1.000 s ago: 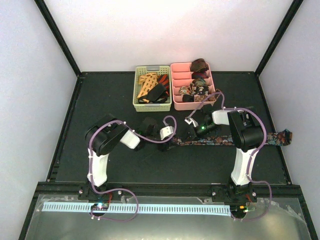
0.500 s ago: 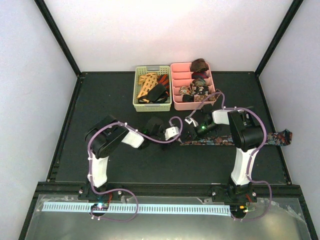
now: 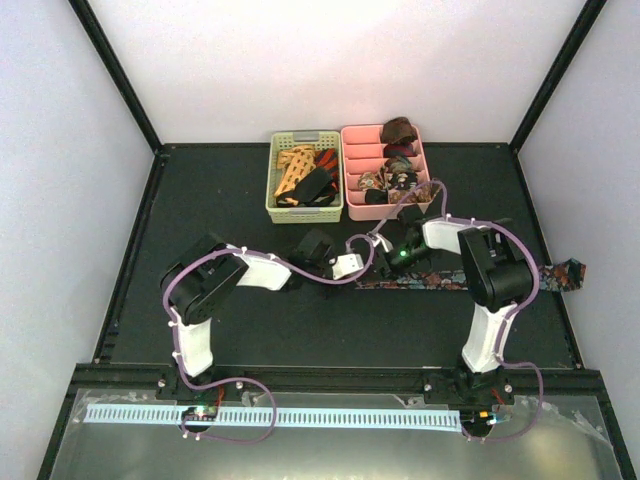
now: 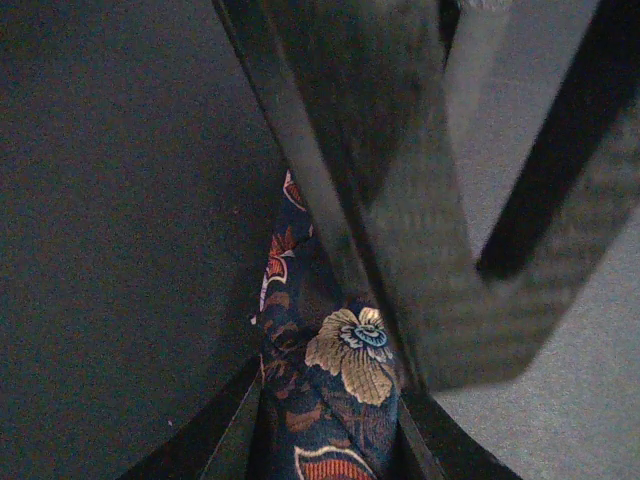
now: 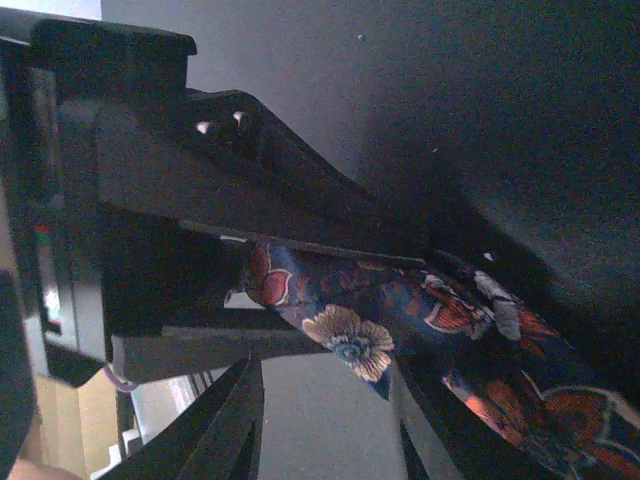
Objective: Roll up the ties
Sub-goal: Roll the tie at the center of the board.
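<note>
A dark navy floral tie (image 3: 470, 280) lies stretched toward the right across the black table, its far end at the table's right edge. Its near end (image 4: 350, 360) lies between the jaws of my left gripper (image 4: 328, 425), which is open around it. My left gripper (image 3: 366, 264) reaches in from the left and meets my right gripper (image 3: 390, 258) nose to nose. In the right wrist view the right gripper (image 5: 325, 390) is open; the tie's end (image 5: 400, 300) hangs by its right finger, with a gap to the left finger.
A pale green basket (image 3: 305, 213) at the back holds orange lattice (image 3: 295, 170), red (image 3: 327, 158) and black (image 3: 315, 185) ties. Beside it, a pink divided tray (image 3: 385, 211) holds several coiled ties (image 3: 395, 180). Purple cables loop over both arms.
My left arm has reached right to the tie's end and its jaws are open around it. The right gripper's jaws, shut on the tie before, have opened.
</note>
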